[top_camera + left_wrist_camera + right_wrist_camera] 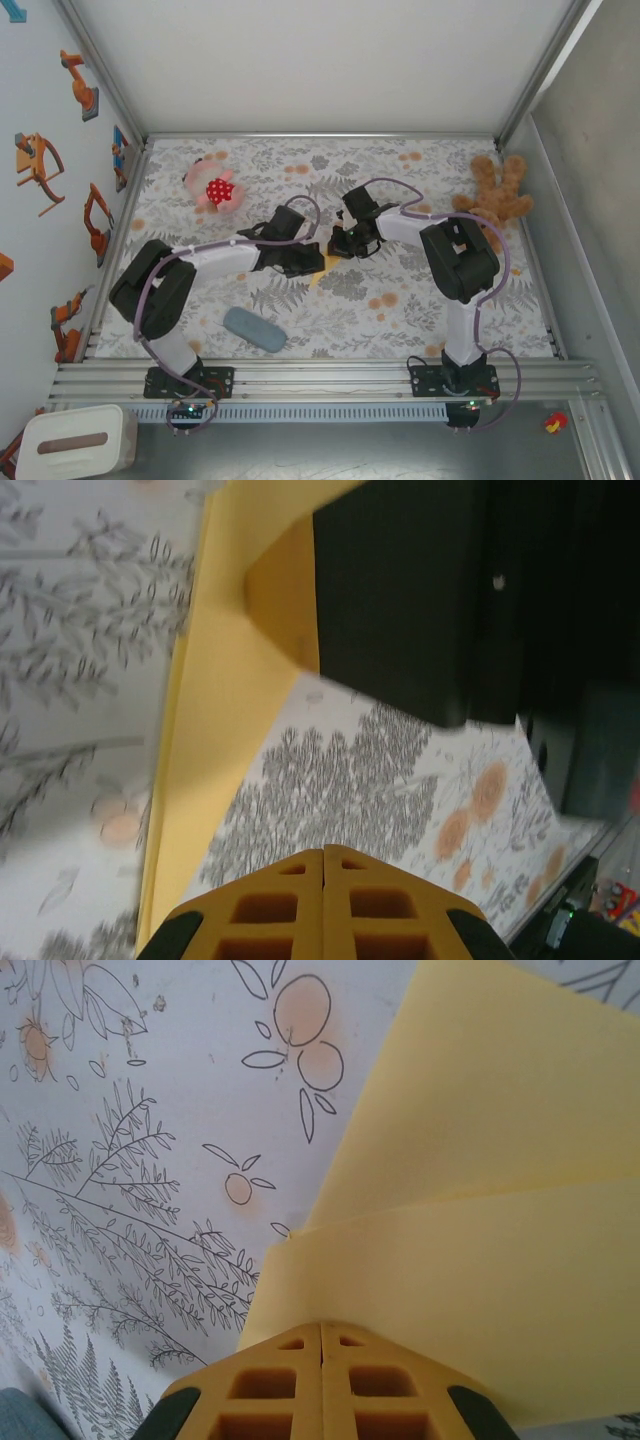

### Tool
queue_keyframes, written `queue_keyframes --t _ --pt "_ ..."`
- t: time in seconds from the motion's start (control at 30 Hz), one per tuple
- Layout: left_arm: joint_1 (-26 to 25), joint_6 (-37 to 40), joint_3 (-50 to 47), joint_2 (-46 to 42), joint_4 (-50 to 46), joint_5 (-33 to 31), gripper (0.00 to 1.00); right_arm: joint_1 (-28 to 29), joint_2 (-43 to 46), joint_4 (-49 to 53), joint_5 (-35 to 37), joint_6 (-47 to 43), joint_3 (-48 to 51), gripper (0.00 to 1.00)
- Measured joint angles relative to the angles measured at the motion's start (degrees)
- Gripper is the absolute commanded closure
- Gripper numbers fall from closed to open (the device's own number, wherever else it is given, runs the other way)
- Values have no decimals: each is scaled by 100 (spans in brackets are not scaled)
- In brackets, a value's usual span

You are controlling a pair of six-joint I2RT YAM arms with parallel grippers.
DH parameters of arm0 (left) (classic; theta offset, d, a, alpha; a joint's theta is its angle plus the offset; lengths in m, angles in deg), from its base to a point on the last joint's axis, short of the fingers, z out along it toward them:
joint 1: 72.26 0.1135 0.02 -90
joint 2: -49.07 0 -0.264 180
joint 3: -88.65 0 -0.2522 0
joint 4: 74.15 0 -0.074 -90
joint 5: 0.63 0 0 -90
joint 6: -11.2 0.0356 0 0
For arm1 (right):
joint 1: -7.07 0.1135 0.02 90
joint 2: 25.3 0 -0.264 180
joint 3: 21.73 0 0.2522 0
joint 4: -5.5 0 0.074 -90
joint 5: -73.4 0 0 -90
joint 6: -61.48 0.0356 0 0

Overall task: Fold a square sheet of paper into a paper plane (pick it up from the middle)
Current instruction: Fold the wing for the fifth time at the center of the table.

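Observation:
The square sheet of paper point(480, 1260) is yellow and partly folded, lying mid-table on the flowered cloth; a sliver of it point(318, 272) shows between the two arms. My right gripper point(321, 1325) is shut with its tips on the near edge of a raised flap, which curls up from the layer beneath. My left gripper point(323, 852) is shut and holds nothing, its tips over bare cloth just right of the paper's long edge point(205, 740). From above, the left gripper point(305, 262) and right gripper point(345, 240) sit close together. The paper rises under the right gripper's black body point(420, 590).
A brown teddy bear point(497, 195) lies at the back right. At the back left there is a pink toy with a red dotted part point(215, 190). A grey-blue oblong pad point(254, 328) lies near the front left. Metal frame rails and walls border the table point(500, 320).

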Motion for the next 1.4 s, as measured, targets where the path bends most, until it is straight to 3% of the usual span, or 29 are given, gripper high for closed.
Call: queue_keyframes --t 0.33,0.77,1.4 --pt "210 -212 170 748 61 -46 100 -2 0 -24 -44 13 0 95" --pt "254 -400 66 754 205 -37 100 -7 433 -501 -66 -42 369 95" --pt "260 -448 181 804 -20 -24 100 -184 258 -1102 -389 -341 758 99"
